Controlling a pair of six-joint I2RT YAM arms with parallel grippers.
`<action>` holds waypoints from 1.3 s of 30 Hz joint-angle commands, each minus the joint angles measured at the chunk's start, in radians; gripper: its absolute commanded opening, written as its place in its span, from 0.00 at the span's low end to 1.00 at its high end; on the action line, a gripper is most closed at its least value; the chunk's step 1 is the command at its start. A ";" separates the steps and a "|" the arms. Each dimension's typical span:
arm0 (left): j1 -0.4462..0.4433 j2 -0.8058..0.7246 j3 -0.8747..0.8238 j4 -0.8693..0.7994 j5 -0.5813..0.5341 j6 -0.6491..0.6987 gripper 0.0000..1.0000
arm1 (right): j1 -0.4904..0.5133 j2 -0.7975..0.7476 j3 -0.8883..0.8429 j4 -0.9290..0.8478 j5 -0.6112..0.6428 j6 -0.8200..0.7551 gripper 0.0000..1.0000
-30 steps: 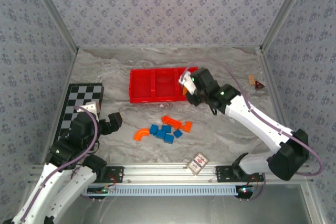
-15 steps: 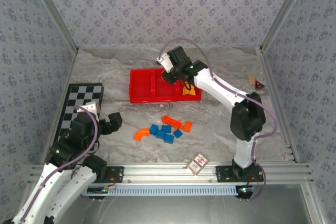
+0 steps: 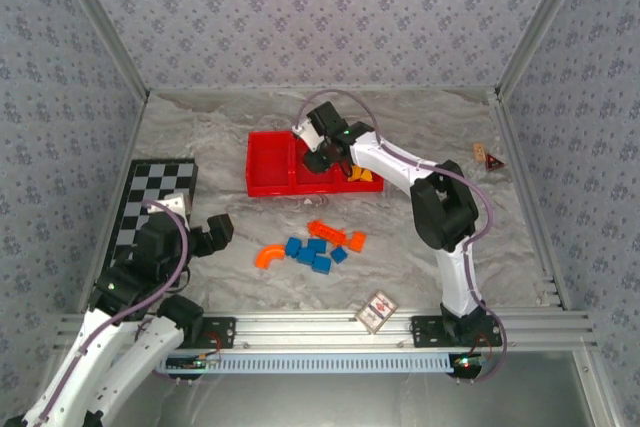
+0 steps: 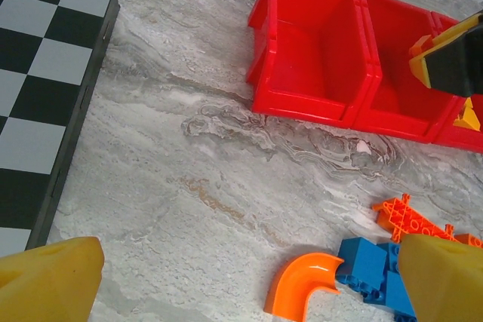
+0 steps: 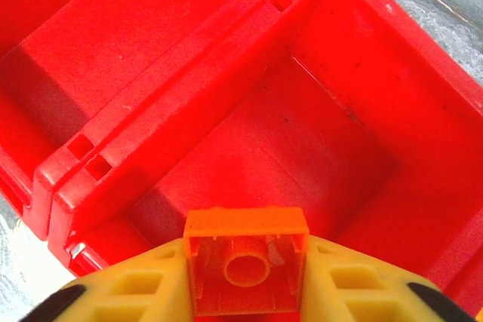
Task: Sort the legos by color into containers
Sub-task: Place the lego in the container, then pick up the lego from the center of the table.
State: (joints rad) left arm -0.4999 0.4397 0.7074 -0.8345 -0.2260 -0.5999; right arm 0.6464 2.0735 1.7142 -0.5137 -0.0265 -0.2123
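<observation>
Right wrist: claw [image 5: 246, 271] grips orange brick [image 5: 245, 250] above tray [image 5: 162, 130].

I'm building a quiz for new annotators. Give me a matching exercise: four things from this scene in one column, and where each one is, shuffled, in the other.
Things
1. orange arch
2. checkerboard
3. patterned card
4. orange brick

Places
A. between the fingers of the right gripper, above the red tray
B. at the near edge of the table
C. along the table's left side
D. just left of the blue bricks

Pairs: 1-D, 2-C, 3-B, 4-A
</observation>
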 commanded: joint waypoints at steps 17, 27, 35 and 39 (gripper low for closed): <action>-0.005 0.013 -0.008 0.032 0.020 0.018 1.00 | 0.091 -0.317 -0.079 -0.246 0.268 0.404 0.63; -0.005 0.005 -0.010 0.045 0.054 0.026 1.00 | 0.061 -0.625 -0.628 -0.204 0.234 1.030 0.65; -0.004 -0.003 -0.016 0.056 0.062 0.029 1.00 | 0.112 -0.668 -0.828 -0.043 0.246 1.226 0.72; -0.005 0.001 -0.015 0.059 0.074 0.032 1.00 | 0.128 -0.563 -0.803 -0.014 0.228 1.239 0.72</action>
State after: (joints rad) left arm -0.4999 0.4431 0.6964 -0.8078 -0.1711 -0.5854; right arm 0.7662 1.4532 0.8940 -0.5835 0.1951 0.9546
